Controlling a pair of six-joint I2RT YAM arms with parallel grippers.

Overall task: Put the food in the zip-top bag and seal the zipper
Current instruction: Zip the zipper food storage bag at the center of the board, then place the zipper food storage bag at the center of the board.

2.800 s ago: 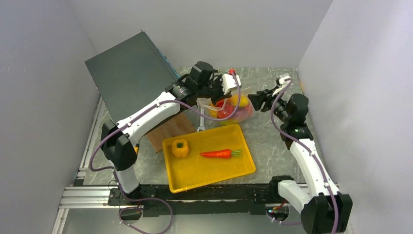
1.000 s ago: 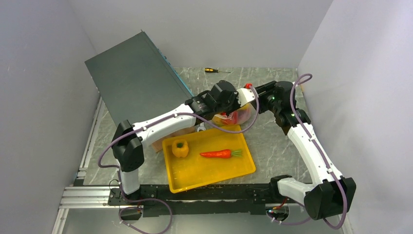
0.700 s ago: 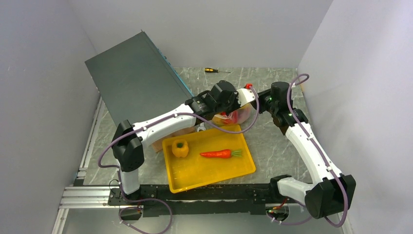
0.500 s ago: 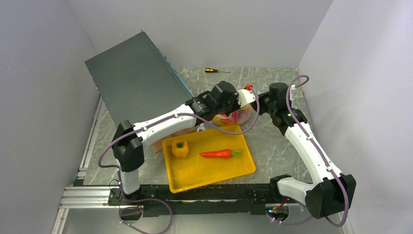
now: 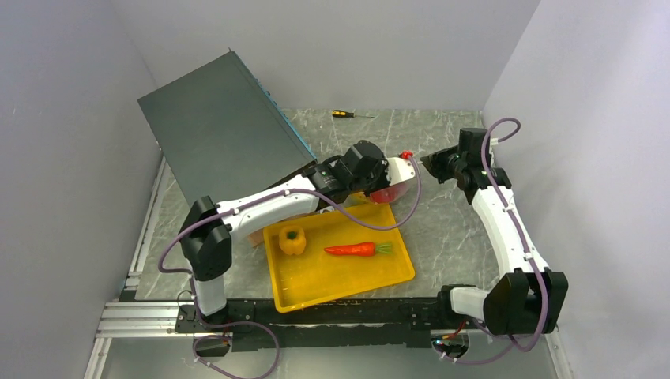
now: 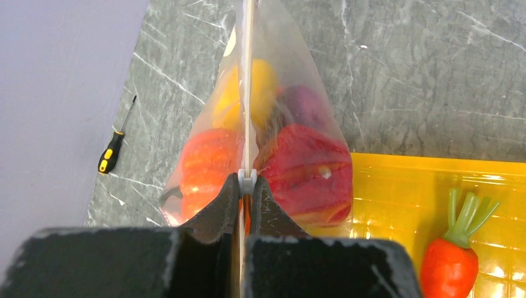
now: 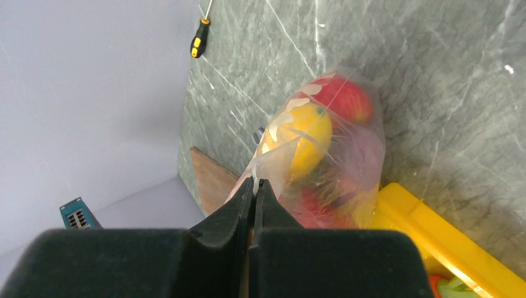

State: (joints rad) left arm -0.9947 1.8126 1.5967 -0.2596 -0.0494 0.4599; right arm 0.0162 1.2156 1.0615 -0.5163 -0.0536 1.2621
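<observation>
The zip-top bag (image 6: pixel 298 87) hangs stretched between both grippers just beyond the yellow tray's far edge. It holds several pieces of food: an orange pumpkin (image 6: pixel 208 161), a red pepper (image 6: pixel 307 171), and a yellow and a purple piece. My left gripper (image 6: pixel 248 186) is shut on the zipper (image 6: pixel 246 93) at its white slider. My right gripper (image 7: pixel 254 184) is shut on the bag's (image 7: pixel 347 155) other end. In the top view the bag (image 5: pixel 385 194) shows below the left gripper (image 5: pixel 404 170), with the right gripper (image 5: pixel 430 162) beside it. A carrot (image 5: pixel 359 249) and a yellow pepper (image 5: pixel 292 240) lie in the tray.
The yellow tray (image 5: pixel 395 276) sits at the near centre. A large dark grey box (image 5: pixel 221 126) leans at the back left over a wooden board (image 7: pixel 214 180). A small screwdriver (image 5: pixel 348 114) lies by the back wall. Walls close in on both sides.
The right gripper has shut on the bag's end and the right arm has drawn back to the right. The left gripper, still shut on the zipper, has shifted slightly nearer the tray.
</observation>
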